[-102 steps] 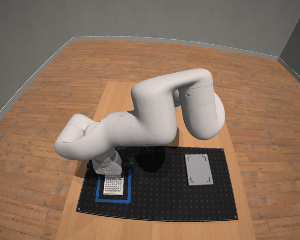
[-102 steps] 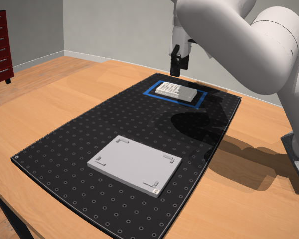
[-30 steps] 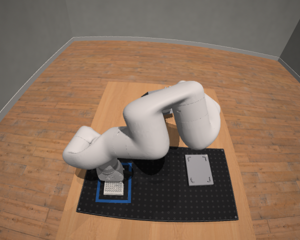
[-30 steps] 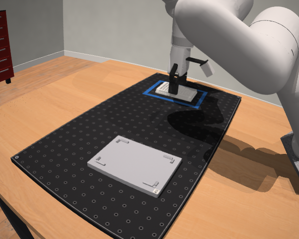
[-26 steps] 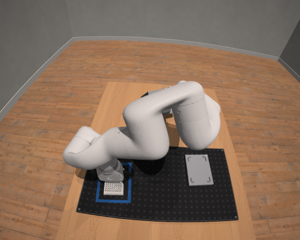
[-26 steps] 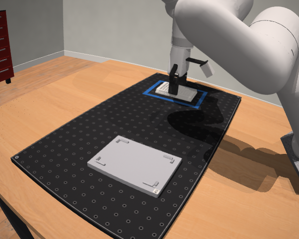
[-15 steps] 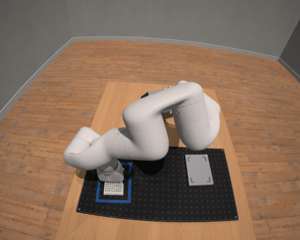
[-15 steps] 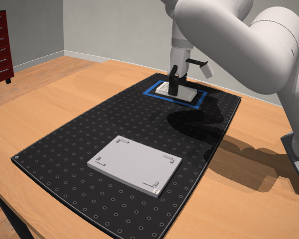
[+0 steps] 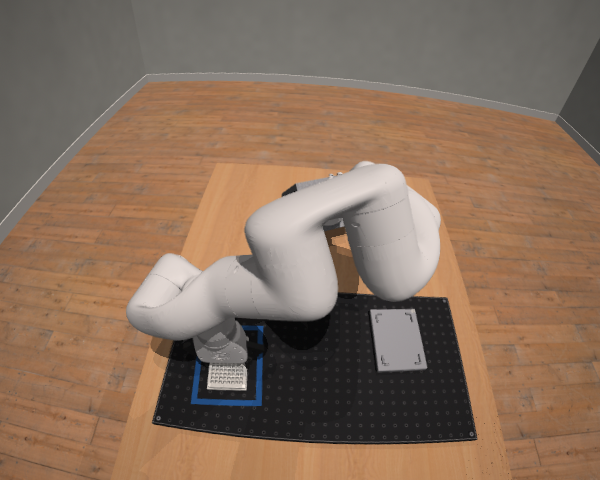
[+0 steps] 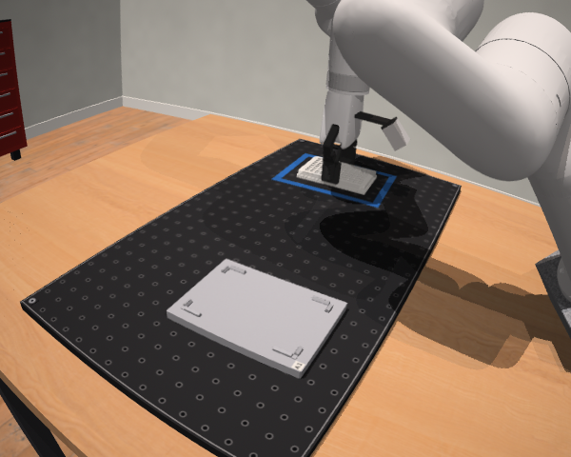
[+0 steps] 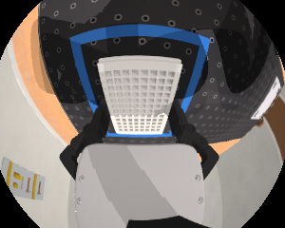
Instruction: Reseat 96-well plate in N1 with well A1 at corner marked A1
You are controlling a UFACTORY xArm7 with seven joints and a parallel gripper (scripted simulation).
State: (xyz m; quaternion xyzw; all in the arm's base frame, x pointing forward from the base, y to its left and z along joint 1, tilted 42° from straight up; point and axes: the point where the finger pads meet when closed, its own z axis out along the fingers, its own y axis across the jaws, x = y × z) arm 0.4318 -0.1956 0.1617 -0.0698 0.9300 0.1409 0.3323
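The white 96-well plate (image 9: 227, 377) (image 10: 357, 178) (image 11: 138, 87) lies flat inside the blue taped outline B1 (image 9: 259, 372) (image 10: 385, 189) (image 11: 142, 29). My gripper (image 10: 342, 169) (image 11: 139, 105) points straight down over the plate's middle, its fingers low at the two long sides. It is shut on the plate, which still rests on the deck. The plate's cut-off corner cannot be made out. The grey nest N1 (image 9: 399, 339) (image 10: 256, 319) is empty, with a locator at each corner. The A1 label (image 10: 298, 366) marks its near right corner in the exterior view.
The black perforated deck (image 9: 316, 403) (image 10: 128, 275) carries both the outline and the nest, which stand well apart. The arm (image 9: 295, 258) (image 10: 423, 73) reaches over the deck from its base at the back of the wooden table (image 9: 228, 206). A red drawer cabinet (image 10: 0, 89) stands beyond the table.
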